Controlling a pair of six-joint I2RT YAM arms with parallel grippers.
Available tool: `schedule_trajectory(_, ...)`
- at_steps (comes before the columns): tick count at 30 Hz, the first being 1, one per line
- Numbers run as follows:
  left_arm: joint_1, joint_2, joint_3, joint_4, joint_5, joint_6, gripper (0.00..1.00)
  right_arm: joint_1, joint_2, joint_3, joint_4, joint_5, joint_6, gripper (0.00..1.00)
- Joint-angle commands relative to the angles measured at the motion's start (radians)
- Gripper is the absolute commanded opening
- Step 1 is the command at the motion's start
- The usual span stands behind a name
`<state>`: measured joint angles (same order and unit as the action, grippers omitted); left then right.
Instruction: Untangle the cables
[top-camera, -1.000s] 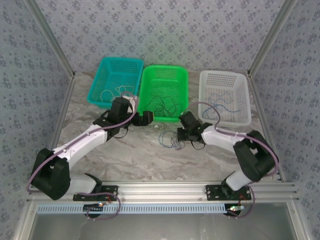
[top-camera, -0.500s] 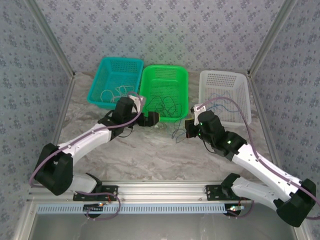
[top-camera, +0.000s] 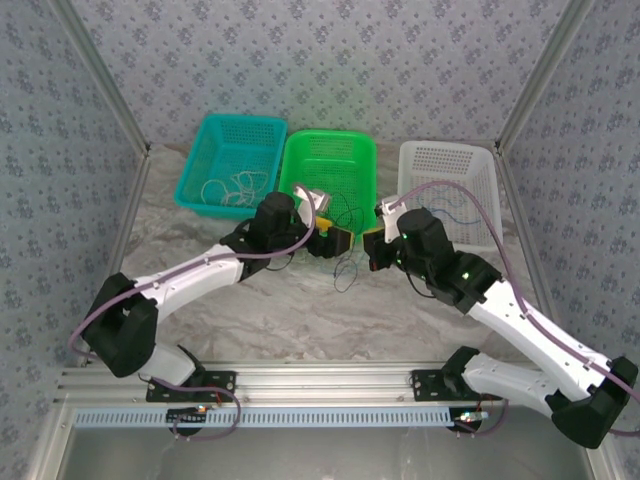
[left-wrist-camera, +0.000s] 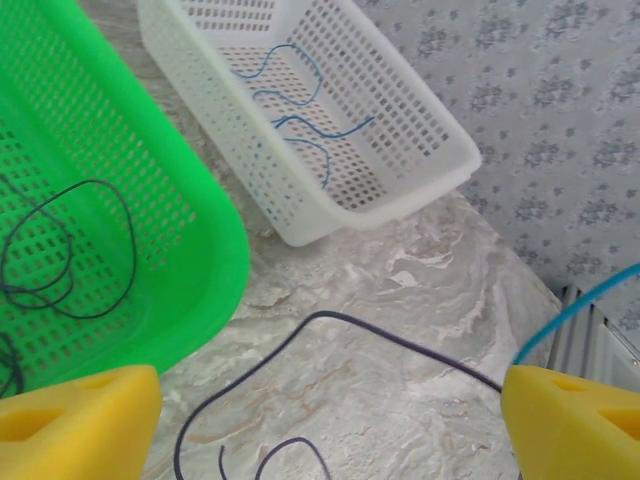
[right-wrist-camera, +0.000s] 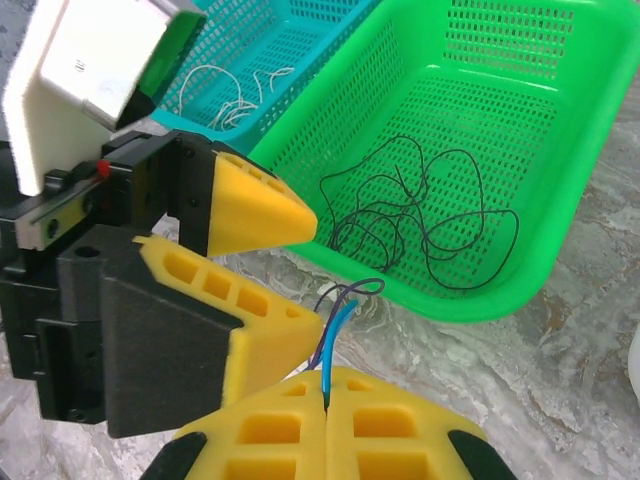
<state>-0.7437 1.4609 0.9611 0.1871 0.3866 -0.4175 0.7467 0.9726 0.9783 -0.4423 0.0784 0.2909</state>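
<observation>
My right gripper (top-camera: 372, 250) (right-wrist-camera: 327, 388) is shut on two thin cables, a blue cable (right-wrist-camera: 337, 335) and a dark purple cable (right-wrist-camera: 345, 295), just in front of the green basket. The dark cable (top-camera: 345, 274) (left-wrist-camera: 330, 318) hangs down from it and loops on the marble table. My left gripper (top-camera: 337, 241) (left-wrist-camera: 325, 430) stands open right beside that grip, its yellow fingers (right-wrist-camera: 255, 205) wide apart with the cables near the lower one. The blue cable (left-wrist-camera: 580, 305) passes by its right fingertip. Nothing is pinched between the left fingers.
The green basket (top-camera: 330, 137) (right-wrist-camera: 600, 150) holds a tangle of dark cables (right-wrist-camera: 420, 210). The teal basket (top-camera: 200, 170) holds whitish cables (top-camera: 232, 185). The white basket (top-camera: 445, 147) (left-wrist-camera: 420, 190) holds blue cables (left-wrist-camera: 290, 85). Patterned walls and metal posts close in both sides.
The right arm lifted the blue and dark cables off the table toward the green basket's front. The left gripper moved right, up to the right gripper, its fingers narrowing slightly.
</observation>
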Motion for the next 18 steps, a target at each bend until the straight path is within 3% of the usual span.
schedule_trajectory(1,-0.005,-0.041,-0.047,0.086,0.015,-0.024,0.88,0.011,-0.005,0.012,-0.016,0.037,0.016,0.0)
schedule_trajectory(9,-0.005,-0.117,-0.104,0.1,0.023,-0.024,0.88,0.02,-0.002,0.008,0.0,0.058,0.034,0.0)
schedule_trajectory(18,-0.016,-0.09,-0.114,0.157,0.1,-0.026,0.84,0.024,0.001,-0.004,0.012,0.086,0.054,0.0)
